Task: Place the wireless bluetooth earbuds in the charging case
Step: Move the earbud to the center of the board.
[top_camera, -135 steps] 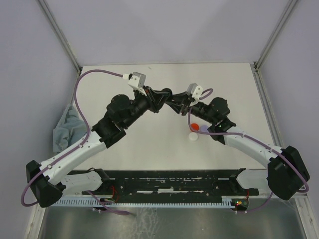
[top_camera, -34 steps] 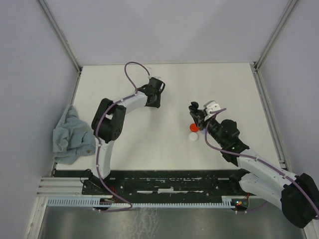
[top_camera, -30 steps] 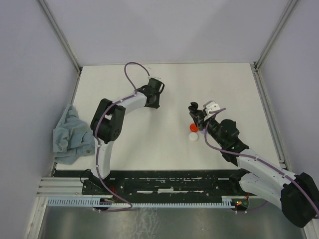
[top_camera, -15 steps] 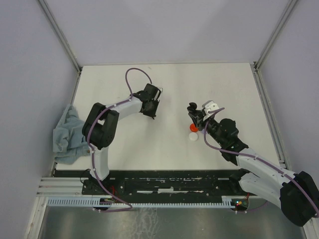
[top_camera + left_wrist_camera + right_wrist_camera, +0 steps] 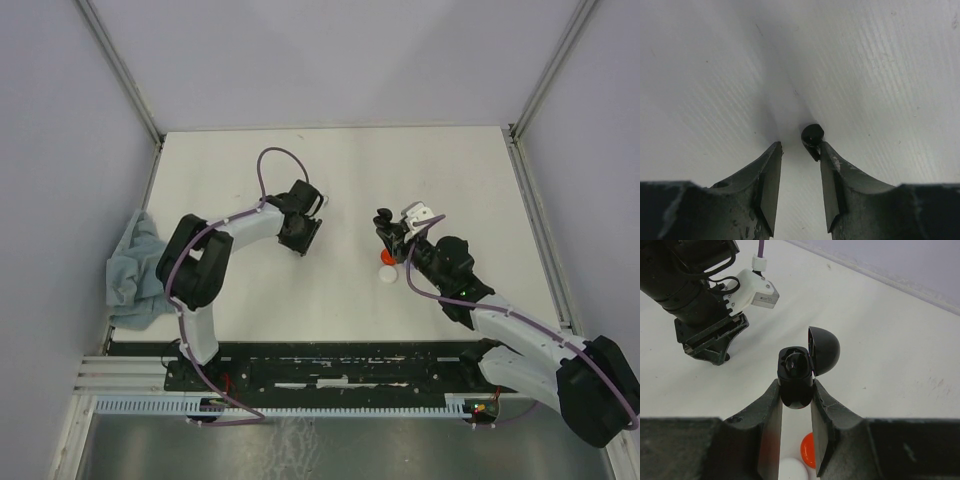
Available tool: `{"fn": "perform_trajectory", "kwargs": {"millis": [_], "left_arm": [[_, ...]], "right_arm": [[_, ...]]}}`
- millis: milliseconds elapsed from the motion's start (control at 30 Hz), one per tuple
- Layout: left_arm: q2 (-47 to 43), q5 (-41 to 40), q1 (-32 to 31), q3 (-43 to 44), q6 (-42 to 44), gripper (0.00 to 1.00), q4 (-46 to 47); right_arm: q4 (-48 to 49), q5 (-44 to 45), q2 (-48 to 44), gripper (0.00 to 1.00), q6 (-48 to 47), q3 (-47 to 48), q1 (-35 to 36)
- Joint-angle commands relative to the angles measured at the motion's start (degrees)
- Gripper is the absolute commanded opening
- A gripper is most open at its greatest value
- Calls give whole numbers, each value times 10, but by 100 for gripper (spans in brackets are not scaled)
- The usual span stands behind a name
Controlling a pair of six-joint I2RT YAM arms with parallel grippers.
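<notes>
A tiny black earbud (image 5: 812, 135) lies on the white table, touching the tip of the right finger (image 5: 832, 170) of my left gripper (image 5: 800, 150). That gripper is open by a narrow gap, tips down at the table, with nothing between the jaws. From above, the left gripper (image 5: 297, 236) hides the bud. My right gripper (image 5: 796, 392) is shut on the black charging case (image 5: 796, 376), held above the table with its domed lid (image 5: 824, 350) swung open. A glossy black bud sits in the case. In the top view the right gripper (image 5: 388, 226) is to the right of the left one.
A red round case (image 5: 389, 257) and a white round case (image 5: 388, 277) lie on the table just under the right gripper. A crumpled blue-grey cloth (image 5: 140, 270) lies at the left edge. The right wrist camera shows the left gripper ahead of the right gripper.
The left arm has folded and drawn its gripper nearer and down to the table; its jaws closed, then parted again. The right gripper with the case has moved down and sideways.
</notes>
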Motion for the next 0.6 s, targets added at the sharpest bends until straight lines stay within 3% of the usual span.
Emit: {"fn": "perform_trajectory", "kwargs": {"millis": [0, 267, 400, 567], "left_arm": [[-21, -23, 0, -17, -3, 44, -48], [-44, -15, 2, -17, -17, 45, -59], [-59, 6, 3, 8, -21, 49, -64], [-28, 28, 5, 48, -28, 51, -68]], "right_arm": [[33, -11, 0, 3, 5, 29, -2], [37, -13, 6, 3, 8, 31, -3], [34, -13, 6, 3, 6, 35, -2], [29, -12, 6, 3, 4, 35, -3]]}}
